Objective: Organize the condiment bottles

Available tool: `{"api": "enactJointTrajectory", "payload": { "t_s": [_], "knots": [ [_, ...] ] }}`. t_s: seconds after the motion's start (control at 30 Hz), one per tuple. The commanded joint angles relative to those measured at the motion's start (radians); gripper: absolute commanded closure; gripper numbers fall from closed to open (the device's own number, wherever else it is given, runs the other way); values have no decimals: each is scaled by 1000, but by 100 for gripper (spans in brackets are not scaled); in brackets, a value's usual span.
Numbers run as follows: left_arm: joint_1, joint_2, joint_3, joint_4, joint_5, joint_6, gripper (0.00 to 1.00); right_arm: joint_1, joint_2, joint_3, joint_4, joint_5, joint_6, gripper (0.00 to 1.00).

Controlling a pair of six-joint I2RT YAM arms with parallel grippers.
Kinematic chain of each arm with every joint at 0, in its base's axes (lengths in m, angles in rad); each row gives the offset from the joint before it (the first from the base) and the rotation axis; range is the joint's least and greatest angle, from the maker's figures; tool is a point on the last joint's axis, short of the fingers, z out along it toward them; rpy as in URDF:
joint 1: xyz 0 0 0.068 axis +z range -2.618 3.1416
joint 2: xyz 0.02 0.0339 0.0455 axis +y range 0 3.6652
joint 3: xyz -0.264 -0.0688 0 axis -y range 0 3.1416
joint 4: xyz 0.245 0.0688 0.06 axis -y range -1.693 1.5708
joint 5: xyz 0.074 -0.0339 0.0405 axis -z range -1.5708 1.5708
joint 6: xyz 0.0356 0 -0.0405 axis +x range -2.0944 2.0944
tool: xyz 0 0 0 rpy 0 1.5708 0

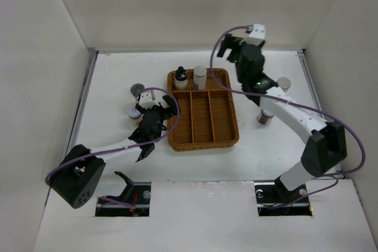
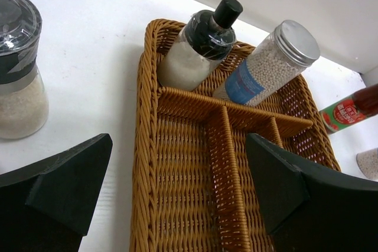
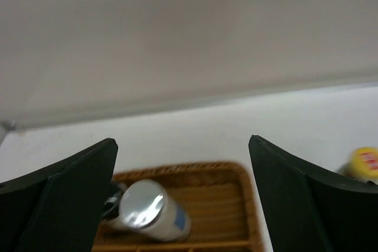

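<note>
A: How much of the organizing can be counted as done?

B: Two condiment bottles are housed in the wicker tray (image 2: pixel 140 146): the black-capped bottle (image 2: pixel 201 39) and the blue-labelled jar (image 2: pixel 266 66). They are stood side by side in the far cross compartment (image 2: pixel 298 101). Nothing is seen in the three long compartments (image 2: pixel 183 175).

A: And what is left?

B: Five are judged to be outstanding, all set on the table (image 1: pixel 118 69). A grey-lidded jar (image 1: pixel 137 90) and a white-capped bottle (image 1: pixel 133 112) are found just left of the tray, near the left arm. A pale-lidded jar (image 1: pixel 284 84) and a further small jar (image 1: pixel 264 117) are found well to its right, the latter partly hidden by the right arm. A red bottle (image 2: pixel 348 110) is glimpsed past the tray's right rim in the left wrist view; its spot in the overhead view cannot be told.

A: Is anything being carried?

B: Nothing. The left gripper (image 2: pixel 177 196) is spread wide and empty over the tray's near left part. The right gripper (image 3: pixel 183 190) is likewise spread wide with nothing between its fingers. It is raised above the tray's far end, and the blue-labelled jar is seen below it.

A: So the progress is put at?

B: Under a third. A fresh pick is needed next, and the nearest candidate is judged to be the red bottle just right of the tray.
</note>
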Motion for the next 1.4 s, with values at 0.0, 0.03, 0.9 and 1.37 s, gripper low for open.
{"api": "enactJointTrajectory", "payload": {
  "t_s": [0.0,0.03,0.9,1.37],
  "knots": [
    [5,9,4,60,11,-19,0,-138,-70,-70,-21,56,-20,0],
    [5,11,5,60,16,-19,0,-174,-70,-86,-38,77,-20,0],
    [8,11,13,98,56,-23,0,-214,-16,-114,266,135,-249,61],
    [14,-17,4,98,67,-23,0,-19,102,-31,273,7,-117,60]
  ]
}}
